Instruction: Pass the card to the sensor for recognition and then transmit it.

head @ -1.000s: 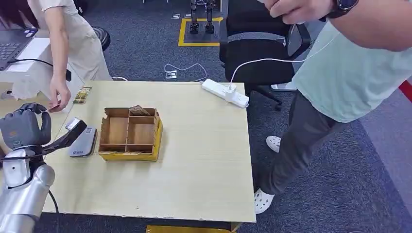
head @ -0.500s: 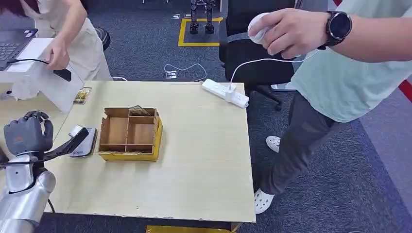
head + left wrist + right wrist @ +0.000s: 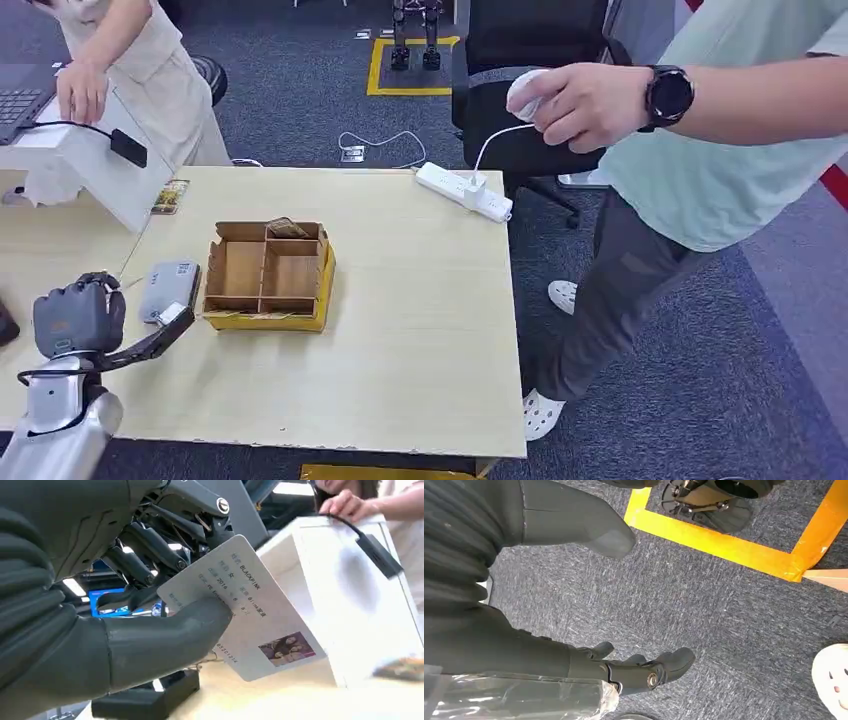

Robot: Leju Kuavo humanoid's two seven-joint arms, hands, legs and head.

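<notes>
Start at the far left of the surface (image 3: 420, 340): your left robot hand (image 3: 78, 318) has the card (image 3: 243, 609) pinched between thumb and fingers, clamped firmly on it, with the printed face and small photo clear in the left wrist view. In the head view the black wrist-camera mount juts out rightward from that hand, hovering just near of the grey sensor (image 3: 167, 287), which lies flat beside the left wall of the cardboard organiser box (image 3: 268, 275).

So the pick-up is done — the card is in hand and close to the reader. Whether the reader has registered it you cannot tell from here; nothing on the sensor shows a result. As I judge it, the scan is either under way or just about to happen, and the handover is wholly still to do.

Further right, a white power strip (image 3: 463, 191) sits at the far edge, and a person (image 3: 700, 150) stands off the right side with a hand raised holding something white — a possible receiver, though that is a guess. Another person (image 3: 150, 60) is at the far left by a white stand (image 3: 95, 165).

Your right robot hand (image 3: 644, 672) hangs over the carpet floor, fingers loosely apart, holding nothing.
</notes>
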